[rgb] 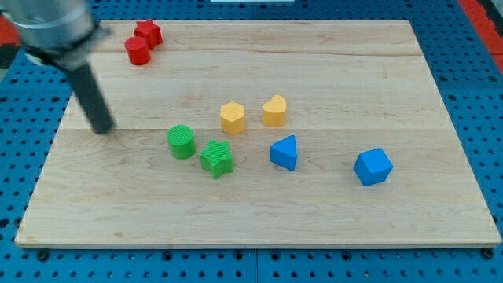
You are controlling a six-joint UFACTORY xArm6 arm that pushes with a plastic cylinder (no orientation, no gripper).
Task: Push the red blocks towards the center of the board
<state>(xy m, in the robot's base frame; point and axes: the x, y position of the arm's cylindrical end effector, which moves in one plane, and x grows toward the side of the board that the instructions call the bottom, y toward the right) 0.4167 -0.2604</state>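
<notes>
Two red blocks sit touching at the board's top left: a red star-like block (pixel 148 33) and a red cylinder (pixel 137 51) just below-left of it. My tip (pixel 103 129) rests on the board at the view's left, well below the red blocks and left of the green cylinder (pixel 181 141). It touches no block.
A green star (pixel 217 159) lies right of the green cylinder. A yellow hexagon (pixel 233 117) and a yellow heart-like block (pixel 274 111) sit near the centre. A blue triangular block (pixel 284 152) and a blue cube-like block (pixel 372 167) lie to the right. The wooden board (pixel 259 224) rests on blue pegboard.
</notes>
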